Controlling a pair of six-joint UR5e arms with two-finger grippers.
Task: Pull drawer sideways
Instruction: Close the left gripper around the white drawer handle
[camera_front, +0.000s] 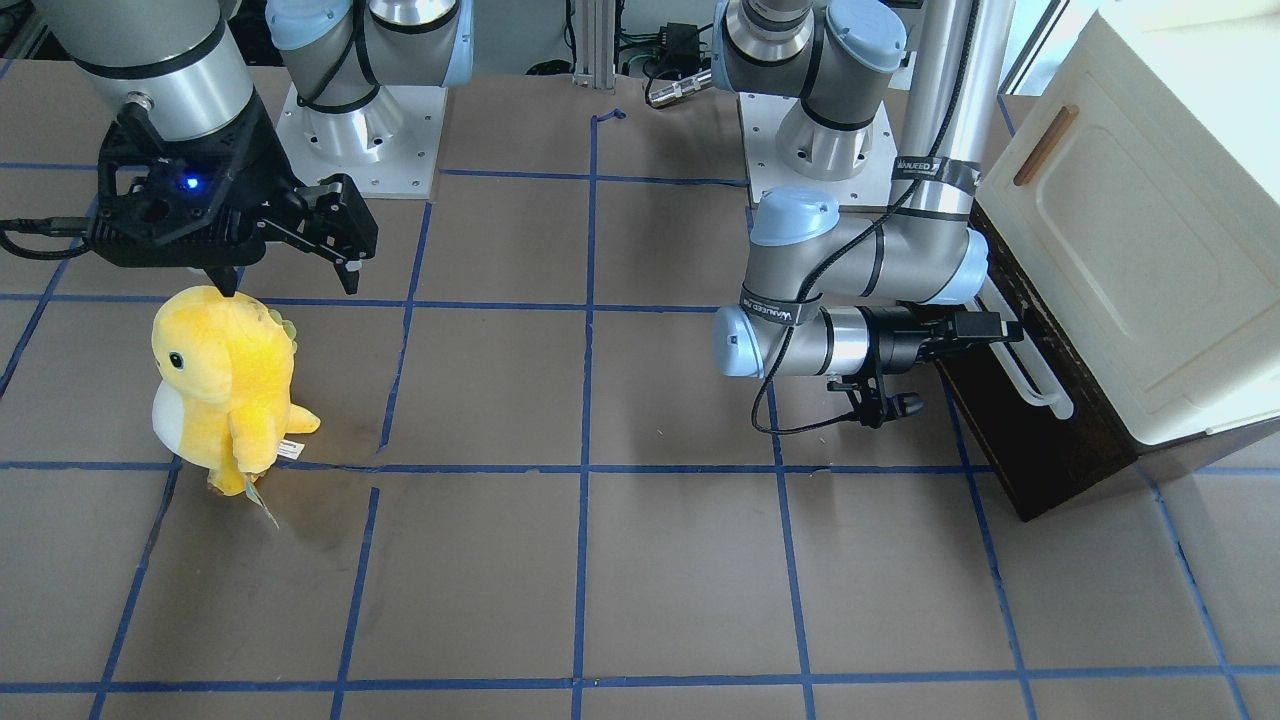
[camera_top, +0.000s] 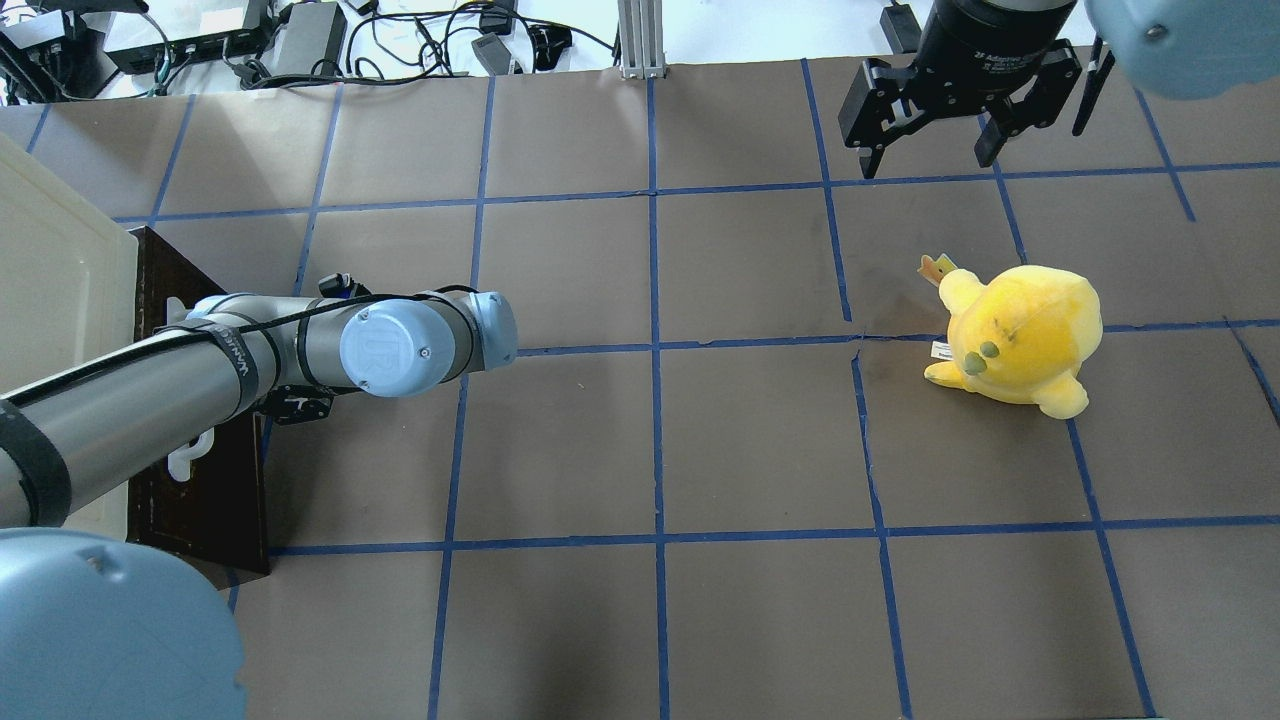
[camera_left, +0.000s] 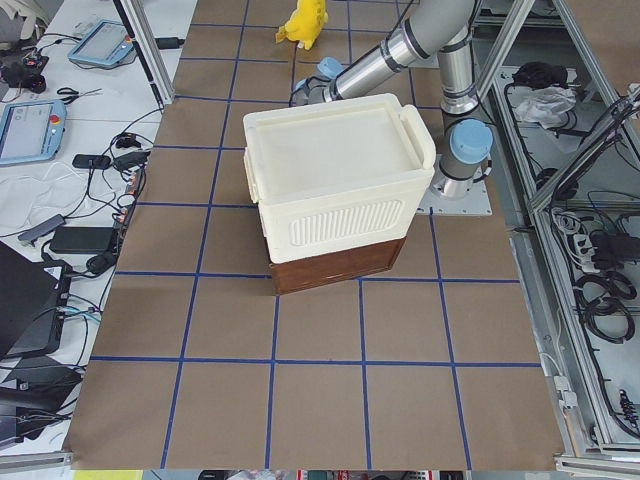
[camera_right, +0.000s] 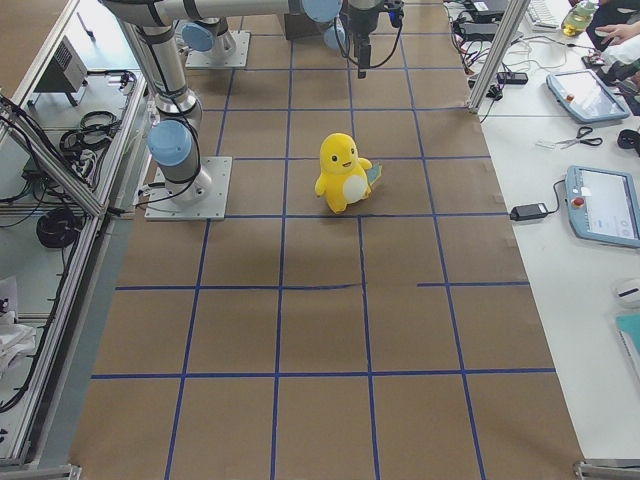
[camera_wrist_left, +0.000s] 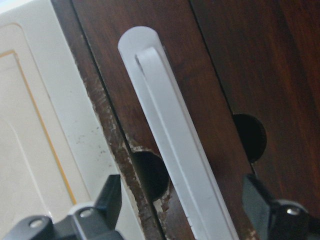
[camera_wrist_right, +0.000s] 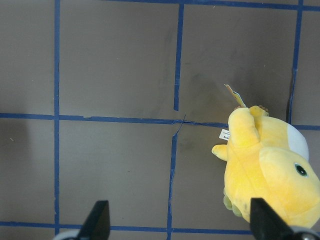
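The drawer has a dark brown wooden front and a long white bar handle, and sits under a cream cabinet. Its front lies close against the cabinet. My left gripper is at the handle. In the left wrist view the handle runs between the two fingers of the left gripper, which is open; one fingertip stands apart from the bar. My right gripper is open and empty, hanging far away across the table, and it also shows in the overhead view.
A yellow plush toy stands under the right gripper and also shows in the right wrist view. The cabinet has a cream door with a small wooden handle. The brown table carries a blue tape grid.
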